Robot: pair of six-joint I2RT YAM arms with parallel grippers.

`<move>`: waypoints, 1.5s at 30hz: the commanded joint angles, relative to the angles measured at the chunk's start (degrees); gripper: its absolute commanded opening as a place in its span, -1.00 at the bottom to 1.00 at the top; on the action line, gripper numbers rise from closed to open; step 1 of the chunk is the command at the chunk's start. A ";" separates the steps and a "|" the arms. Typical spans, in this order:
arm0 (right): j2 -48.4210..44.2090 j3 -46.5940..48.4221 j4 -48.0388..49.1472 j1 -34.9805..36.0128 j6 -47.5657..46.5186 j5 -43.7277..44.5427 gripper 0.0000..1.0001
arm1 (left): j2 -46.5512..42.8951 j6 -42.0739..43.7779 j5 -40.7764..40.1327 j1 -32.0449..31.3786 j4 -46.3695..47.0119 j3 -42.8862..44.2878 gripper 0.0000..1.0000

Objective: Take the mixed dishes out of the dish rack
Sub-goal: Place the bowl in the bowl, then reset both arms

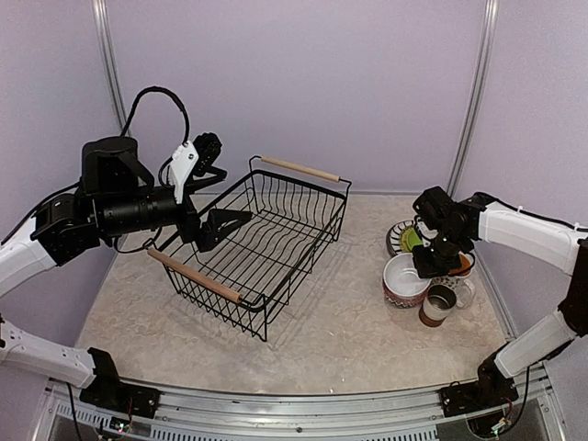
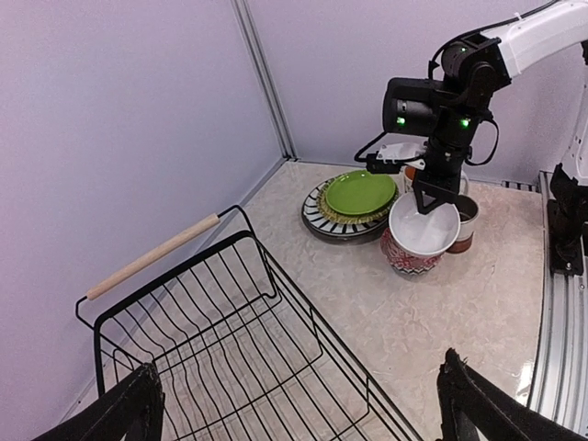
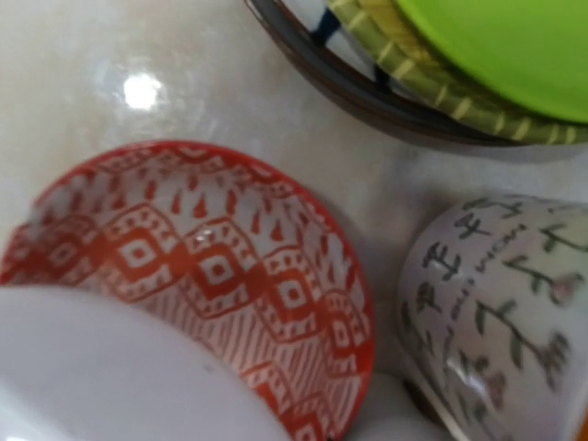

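Left of centre, dish rack (image 1: 280, 230) lies diagonal, near-left to far-right.

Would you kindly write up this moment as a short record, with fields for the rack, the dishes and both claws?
rack: large black wire dish rack with wooden bar handles, empty
plates: lime green round plate stacked above black-and-white striped plate, right of the rack
bowl: white bowl with red pattern, beside the plates
mugs: small brown mug and patterned white mug, next to the bowl
left claw: open, over the rack, holding nothing
right claw: shut, low over the bowl
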 commanded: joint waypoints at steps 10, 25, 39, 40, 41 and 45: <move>5.67 1.52 3.89 -2.00 -2.93 0.53 -0.92 | -2.03 1.54 -5.06 0.40 2.40 -2.26 0.98; 6.19 3.54 3.54 -2.18 -3.22 2.82 -0.28 | -2.67 0.58 -7.29 0.88 3.96 -2.85 0.98; -13.73 9.07 10.25 -2.05 -6.56 -0.26 0.67 | -7.62 -23.47 -1.00 23.28 12.86 -4.79 0.98; -15.89 8.79 11.88 -2.07 -6.90 -0.65 0.74 | -9.10 -25.74 0.70 25.82 14.24 -5.78 0.98; -18.01 8.44 13.50 -2.05 -7.08 -0.86 0.80 | -10.01 -27.98 2.11 28.31 15.72 -6.71 0.98; -27.36 6.72 20.37 -2.05 -8.75 -2.11 0.99 | -14.06 -33.87 5.07 36.38 20.88 -10.01 0.98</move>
